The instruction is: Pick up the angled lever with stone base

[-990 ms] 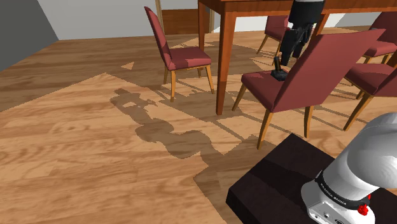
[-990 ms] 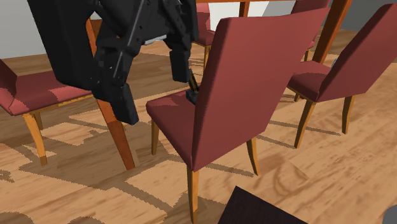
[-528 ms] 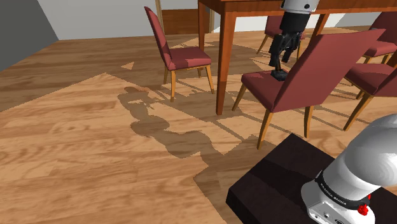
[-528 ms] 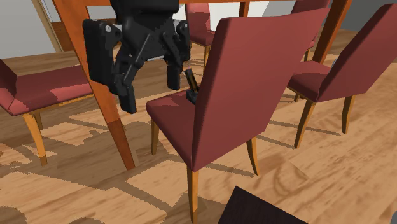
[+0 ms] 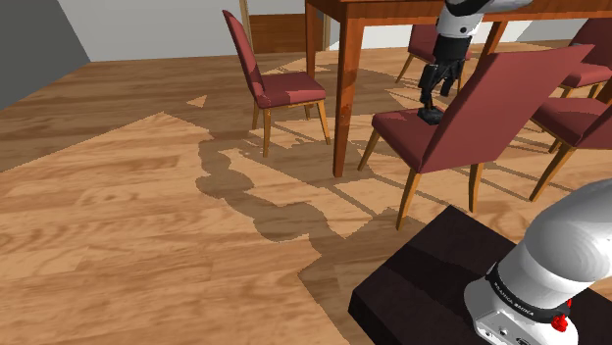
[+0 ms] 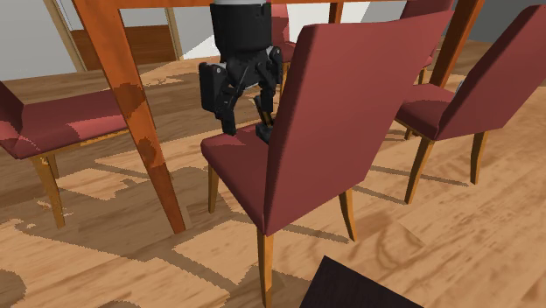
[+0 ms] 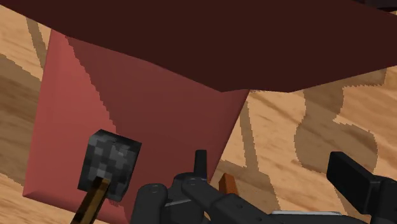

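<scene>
Where the dark stand (image 5: 422, 284) fills the shoulder view's lower right, the white arm (image 5: 549, 265) rises from it and reaches up and away over the nearest red chair (image 5: 510, 88), whose back is turned to the stand. Above that chair's seat (image 5: 407, 132) hangs the black gripper (image 5: 437, 88), pointing downward, its fingers (image 6: 229, 118) spread well apart and clasping nothing. The lever (image 5: 430, 114) stands on the seat near its front edge, right under the gripper. In the second exterior view the lever (image 6: 265, 131) shows as a small dark base with a thin stem slanting up from it, and the gripper (image 6: 247, 124) is low over it, with one finger just beside the stem; I cannot tell whether they touch. From the wrist view the lever's speckled grey stone base (image 7: 109, 164) rests on the red seat with a brown handle (image 7: 92, 202) slanting off it, and it lies off to one side of the gripper (image 7: 277, 175), outside the gap between the fingers. Just beyond the chair is the wooden table (image 5: 345, 88), its thick leg standing on the plank floor (image 5: 118, 216). Farther off, another red chair (image 5: 270, 83) stands at the table's other side, and a grey wall (image 5: 29, 49) closes the shoulder view's upper left.
</scene>
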Robot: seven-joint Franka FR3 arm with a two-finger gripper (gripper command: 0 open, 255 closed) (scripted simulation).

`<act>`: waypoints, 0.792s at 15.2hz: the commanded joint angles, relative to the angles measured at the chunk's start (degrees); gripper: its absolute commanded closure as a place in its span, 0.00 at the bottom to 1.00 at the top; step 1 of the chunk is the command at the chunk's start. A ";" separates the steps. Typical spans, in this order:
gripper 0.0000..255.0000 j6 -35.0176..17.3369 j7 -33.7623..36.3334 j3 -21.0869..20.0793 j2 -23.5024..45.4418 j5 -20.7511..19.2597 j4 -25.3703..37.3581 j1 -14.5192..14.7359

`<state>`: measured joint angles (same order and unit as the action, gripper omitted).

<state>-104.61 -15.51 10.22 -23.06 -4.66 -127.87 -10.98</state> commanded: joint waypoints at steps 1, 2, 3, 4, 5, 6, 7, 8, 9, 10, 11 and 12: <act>0.00 -2.25 -1.22 1.72 3.39 -0.13 1.47 -0.84; 0.00 -3.25 -1.69 2.46 5.04 -0.02 2.26 -1.17; 0.00 -4.20 -2.19 3.19 6.72 0.15 3.10 -1.51; 0.00 -5.12 -2.70 3.90 8.43 0.38 4.01 -1.85; 0.00 -5.99 -3.23 4.61 10.16 0.66 4.97 -2.18; 0.00 -6.82 -3.79 5.31 11.91 1.02 5.99 -2.51; 0.00 -7.60 -4.36 5.98 13.69 1.43 7.06 -2.86; 0.00 -8.34 -4.95 6.63 15.49 1.91 8.20 -3.22; 0.00 -9.03 -5.56 7.27 17.31 2.46 9.39 -3.59; 0.00 -9.66 -6.19 7.88 19.16 3.06 10.64 -3.98; 0.00 -10.24 -6.83 8.44 21.03 3.73 11.95 -4.41; 0.00 -10.77 -7.49 8.97 22.92 4.45 13.31 -4.87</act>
<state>-114.71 -22.24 18.57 -2.23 -0.94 -115.99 -15.38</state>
